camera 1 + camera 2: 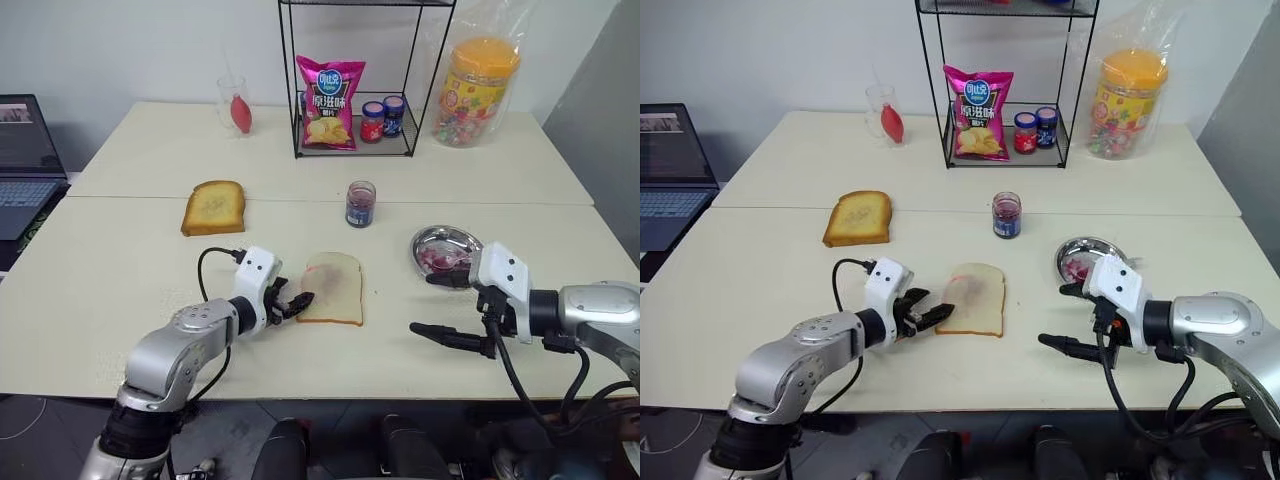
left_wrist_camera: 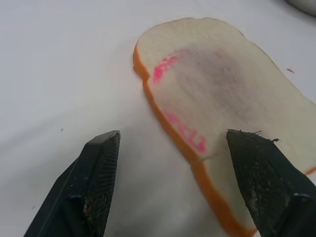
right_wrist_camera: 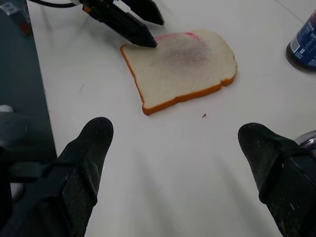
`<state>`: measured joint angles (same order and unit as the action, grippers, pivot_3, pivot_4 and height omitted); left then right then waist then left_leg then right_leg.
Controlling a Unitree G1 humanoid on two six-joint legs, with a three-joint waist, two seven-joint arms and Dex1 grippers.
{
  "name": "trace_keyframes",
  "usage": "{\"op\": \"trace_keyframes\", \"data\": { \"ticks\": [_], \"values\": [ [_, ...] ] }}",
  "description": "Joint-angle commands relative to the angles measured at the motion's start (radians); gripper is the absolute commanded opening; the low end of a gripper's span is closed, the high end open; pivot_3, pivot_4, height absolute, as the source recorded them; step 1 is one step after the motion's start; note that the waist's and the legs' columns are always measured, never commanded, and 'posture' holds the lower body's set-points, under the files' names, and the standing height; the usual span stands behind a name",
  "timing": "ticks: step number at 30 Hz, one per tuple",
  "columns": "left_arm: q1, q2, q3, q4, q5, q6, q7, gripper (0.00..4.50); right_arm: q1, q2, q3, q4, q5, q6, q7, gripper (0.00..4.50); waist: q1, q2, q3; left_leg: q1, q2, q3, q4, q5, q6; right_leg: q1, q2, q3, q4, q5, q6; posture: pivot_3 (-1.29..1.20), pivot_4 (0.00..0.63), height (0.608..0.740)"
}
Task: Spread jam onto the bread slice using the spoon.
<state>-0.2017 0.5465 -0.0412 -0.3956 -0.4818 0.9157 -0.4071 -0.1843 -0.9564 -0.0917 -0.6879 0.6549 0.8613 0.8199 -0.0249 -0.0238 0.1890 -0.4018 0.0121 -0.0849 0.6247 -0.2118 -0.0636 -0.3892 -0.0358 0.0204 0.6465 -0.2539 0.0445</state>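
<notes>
The bread (image 1: pixel 333 288) lies flat mid-worktop (image 1: pixel 120 260), thinly smeared with jam. Left gripper (image 1: pixel 291 303), fingers apart and empty, sits at its edge: one nudge could skid the slice. Right gripper (image 1: pixel 442 305), fingers wide and empty, hovers near the dish (image 1: pixel 432 240). Pale worktop; laptop (image 1: pixel 25 160) and rack (image 1: pixel 352 80) behind.

Matt pale tabletop (image 1: pixel 120 270), soft porous bread slice (image 1: pixel 335 287), shiny metal dish (image 1: pixel 440 243), glossy chip bag (image 1: pixel 329 103), ridged black rubbery fingers (image 2: pixel 101 168).
</notes>
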Motion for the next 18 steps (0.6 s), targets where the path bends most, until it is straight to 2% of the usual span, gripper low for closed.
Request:
{"op": "trace_keyframes", "data": {
  "ticks": [1,2,3,6,11,15,18],
  "values": [
    [0.014,0.100,0.076,-0.062,0.066,-0.214,-0.105,3.56,0.022,0.055,-0.154,-0.012,0.021,-0.010,-0.090,4.50,0.001,-0.002,0.001,0.000,0.000,0.000,0.000,0.000,0.000,0.000,0.000,0.000,0.000,0.000,0.000,0.00,0.150,0.740],
    [0.007,0.139,0.101,-0.084,0.048,-0.259,-0.171,3.56,0.059,0.091,-0.207,-0.004,-0.017,-0.047,-0.134,4.50,0.002,-0.001,0.001,0.000,0.001,-0.001,0.000,0.000,0.000,0.000,0.000,-0.001,0.000,0.000,0.000,0.00,0.150,0.740],
    [-0.003,0.167,0.123,-0.108,0.021,-0.276,-0.219,3.90,0.097,0.119,-0.245,0.002,-0.056,-0.079,-0.169,4.50,0.003,-0.002,0.001,0.000,0.001,-0.001,0.000,0.000,0.000,0.000,0.000,-0.001,0.000,0.000,-0.001,0.00,0.150,0.740],
    [0.002,0.262,0.126,-0.176,-0.025,-0.324,-0.373,4.49,0.182,0.218,-0.326,0.027,-0.067,-0.132,-0.223,4.50,0.013,-0.002,0.001,-0.001,0.000,0.000,-0.001,0.000,-0.001,0.000,0.000,-0.001,-0.001,-0.001,-0.001,0.00,0.150,0.740],
    [-0.100,0.311,0.081,-0.214,-0.110,-0.299,-0.506,4.49,0.207,0.401,-0.407,0.126,-0.084,-0.206,-0.369,4.50,0.017,0.000,0.002,0.000,0.000,0.003,-0.001,-0.002,-0.002,-0.001,-0.001,0.001,-0.001,-0.001,-0.001,0.00,0.150,0.740],
    [-0.185,0.313,-0.008,-0.211,-0.076,-0.307,-0.558,4.49,0.152,0.512,-0.435,0.235,-0.068,-0.148,-0.521,4.50,0.016,0.001,0.002,0.001,0.001,0.003,0.000,-0.001,-0.002,0.000,0.001,0.002,0.000,-0.001,-0.001,0.00,0.150,0.740],
    [-0.217,0.299,-0.065,-0.208,-0.055,-0.315,-0.572,4.49,0.110,0.548,-0.440,0.321,-0.057,-0.128,-0.560,4.50,0.008,0.002,0.002,0.002,0.001,0.004,0.000,-0.001,-0.001,0.000,0.001,0.004,0.001,-0.001,-0.001,0.00,0.150,0.740]
  ]
}}
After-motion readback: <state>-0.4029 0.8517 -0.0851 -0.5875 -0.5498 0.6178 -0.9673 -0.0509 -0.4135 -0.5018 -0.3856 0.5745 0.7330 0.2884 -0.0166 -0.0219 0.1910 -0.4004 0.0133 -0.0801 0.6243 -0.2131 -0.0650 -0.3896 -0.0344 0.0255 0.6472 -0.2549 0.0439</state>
